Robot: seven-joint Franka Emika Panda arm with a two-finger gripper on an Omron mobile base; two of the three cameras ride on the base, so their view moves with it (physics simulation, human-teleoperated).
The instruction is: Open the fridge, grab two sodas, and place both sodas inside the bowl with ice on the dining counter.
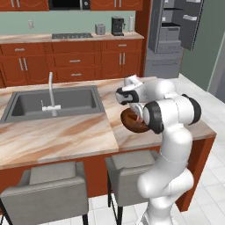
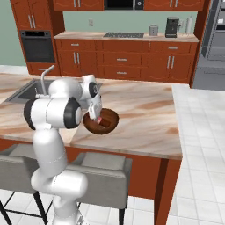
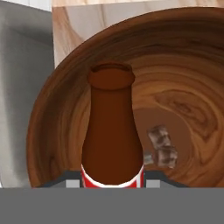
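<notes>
Soda [image 3: 111, 131] update: pinching it high on the red label band with the gripper [image 2: 95, 114] closed tight on it, neck pointing sideways across the bowl [image 3: 183, 61]; hovering it over the near side of that bowl, with the ice [image 3: 162, 151] lying beyond the neck and off to one side; not touching the wood yet, as far as can be told.

Worrying mostly about the release: letting go from up here and risking a bounce off the sloped wall, then a roll over the rim onto the dining counter [image 2: 145, 110]; also risking a clipped rim on the way down, being so close to the near edge, and shoving the whole bowl toward the counter edge on the arm's side; gripping it around the middle too, so maybe letting the bottle swing or slip.

Pose-wise: reaching forward from the base with the elbow folded up high, wrist bent over, hand aiming steeply down at the bowl; leaving the fridge [image 1: 169, 30] open well beyond the hand, across the kitchen.
</notes>
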